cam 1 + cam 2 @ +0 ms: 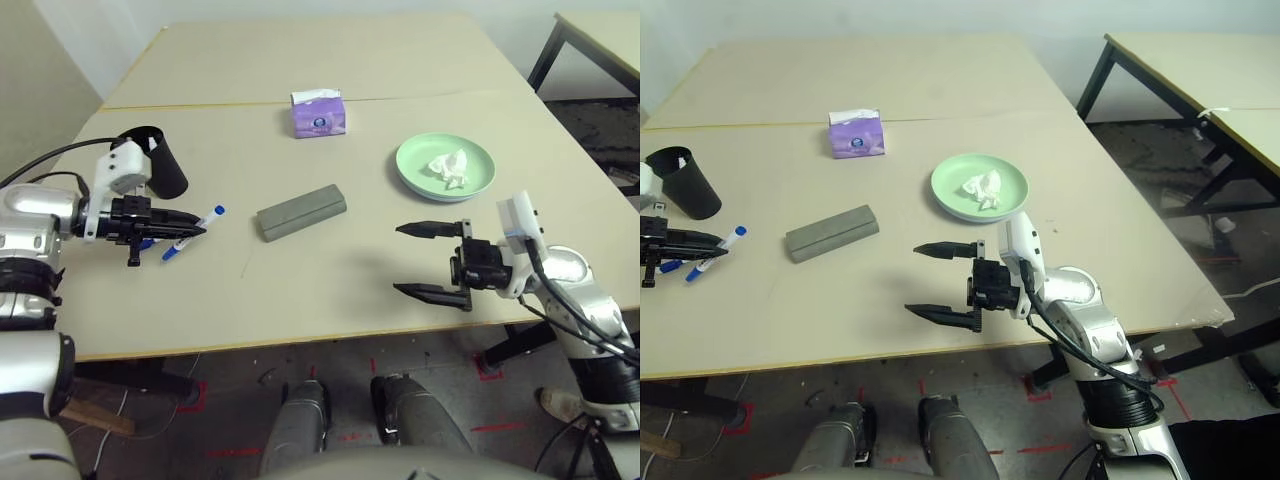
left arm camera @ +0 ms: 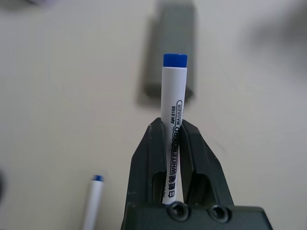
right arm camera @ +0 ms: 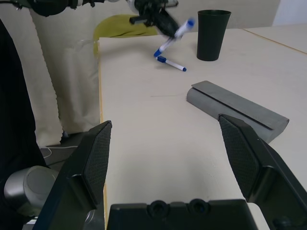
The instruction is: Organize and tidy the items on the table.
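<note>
Black two-fingered left gripper point(image 2: 171, 122), nearest its wrist camera, is clamping a white whiteboard marker with blue ends point(image 2: 173, 98) between its fingers; one blue end is projecting beyond the fingertips. A second white marker with a blue cap point(image 3: 171, 63) is lying on the table near the held one, outside the grip. Just beyond this gripper, a tall black cup point(image 1: 166, 165) is standing. The large beige matte tabletop point(image 1: 330, 300) is extending beneath both grippers, its yellow-tan front edge running on the robot's side of them. Open surface is separating the black two-fingered right gripper point(image 1: 398, 259) from the grey oblong glasses case point(image 1: 302, 212), which is lying between the two grippers. The right gripper's fingers are standing wide apart above the tabletop, holding only air. Beyond them, a round light-green plate point(image 1: 479, 183) is resting on a light-blue plate point(image 1: 428, 195) and carrying a crumpled white tissue point(image 1: 452, 167). Farther back, a purple tissue box point(image 1: 319, 117) is sitting near the thin yellowish seam.
</note>
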Robot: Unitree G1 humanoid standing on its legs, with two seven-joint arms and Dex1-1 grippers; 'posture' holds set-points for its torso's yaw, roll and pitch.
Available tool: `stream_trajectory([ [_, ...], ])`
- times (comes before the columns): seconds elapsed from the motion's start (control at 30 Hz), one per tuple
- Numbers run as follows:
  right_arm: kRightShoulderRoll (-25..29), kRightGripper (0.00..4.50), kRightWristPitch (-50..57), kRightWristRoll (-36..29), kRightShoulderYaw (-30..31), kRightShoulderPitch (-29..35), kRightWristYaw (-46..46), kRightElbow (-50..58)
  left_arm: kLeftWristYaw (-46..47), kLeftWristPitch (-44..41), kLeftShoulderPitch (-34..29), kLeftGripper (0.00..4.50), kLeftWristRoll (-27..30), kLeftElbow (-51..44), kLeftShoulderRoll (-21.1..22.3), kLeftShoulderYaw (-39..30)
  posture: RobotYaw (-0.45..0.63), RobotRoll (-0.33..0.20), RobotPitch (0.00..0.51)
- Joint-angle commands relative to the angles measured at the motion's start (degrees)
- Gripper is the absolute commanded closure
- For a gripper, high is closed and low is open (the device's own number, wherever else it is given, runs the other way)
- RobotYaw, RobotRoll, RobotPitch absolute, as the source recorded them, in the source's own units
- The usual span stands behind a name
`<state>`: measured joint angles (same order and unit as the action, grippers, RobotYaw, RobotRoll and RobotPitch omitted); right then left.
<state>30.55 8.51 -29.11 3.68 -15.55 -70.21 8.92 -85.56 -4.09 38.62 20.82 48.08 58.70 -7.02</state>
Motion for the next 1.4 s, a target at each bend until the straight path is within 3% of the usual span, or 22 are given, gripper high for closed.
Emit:
stream_trajectory([
  [0.03,0.3,0.0,0.4,-0.5,-0.2,0.1,0.2,0.1,5.9,-5.7,-2.0,4.21,5.7,-3.7,-1.4,-8.1,-0.03,0.0,0.153],
  [0.23,0.5,0.0,0.6,-0.3,-0.3,0.5,0.5,-0.1,18.8,-9.2,-0.5,4.21,13.5,-7.0,-5.3,-21.1,-0.02,0.0,0.149],
  [0.33,0.6,0.0,0.6,-0.2,-0.3,0.6,0.6,0.0,22.7,-10.0,0.7,4.21,15.9,-8.5,-7.4,-24.3,-0.03,0.0,0.144],
  [0.53,0.4,0.0,0.7,-0.1,0.0,0.6,1.1,0.2,30.4,-1.2,6.0,4.21,10.8,-0.6,-8.8,-23.0,-0.03,0.0,0.14],
  [0.7,0.1,0.0,0.8,-0.1,0.3,0.8,1.6,0.8,36.6,8.6,11.1,4.21,1.7,9.9,-10.2,-17.1,-0.05,0.0,0.136],
  [0.9,-0.1,0.0,0.8,0.0,0.5,1.8,2.6,2.0,44.9,14.2,16.1,4.21,-4.1,19.4,-11.6,-14.5,-0.07,0.0,0.13],
  [1.4,-0.2,0.0,1.3,-0.1,0.5,4.4,4.9,4.7,48.0,16.3,20.4,4.21,-5.8,24.0,-12.3,-15.0,-0.1,0.0,0.127],
])
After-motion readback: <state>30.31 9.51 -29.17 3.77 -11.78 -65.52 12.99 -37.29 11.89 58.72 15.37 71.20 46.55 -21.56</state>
